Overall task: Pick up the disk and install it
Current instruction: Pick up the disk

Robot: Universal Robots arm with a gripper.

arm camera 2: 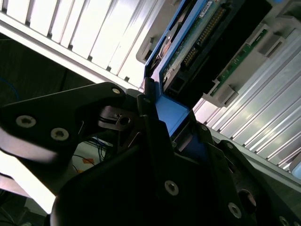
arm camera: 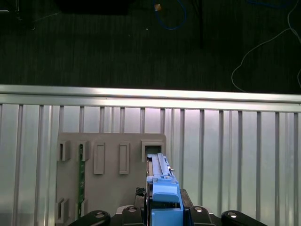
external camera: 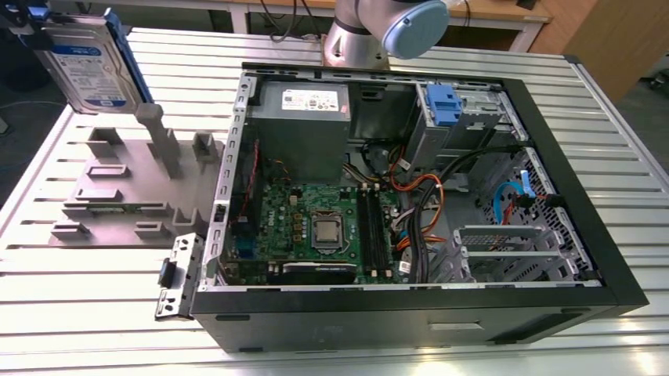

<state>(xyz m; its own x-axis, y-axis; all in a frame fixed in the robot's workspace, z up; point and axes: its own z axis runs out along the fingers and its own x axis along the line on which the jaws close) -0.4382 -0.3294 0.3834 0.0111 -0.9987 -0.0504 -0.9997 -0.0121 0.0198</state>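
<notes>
Disk (external camera: 89,66) held upright over grey fixture (external camera: 115,188), fingers (arm camera 2: 153,122) clamped on its blue rail frame, open computer case (external camera: 585,180) beside

The disk (external camera: 89,64) shows bare silver metal, a glossy paper label and a blue plastic rail. Table (external camera: 94,329): ribbed satin metal. Fixture (external camera: 110,196): matt grey plastic.
</notes>
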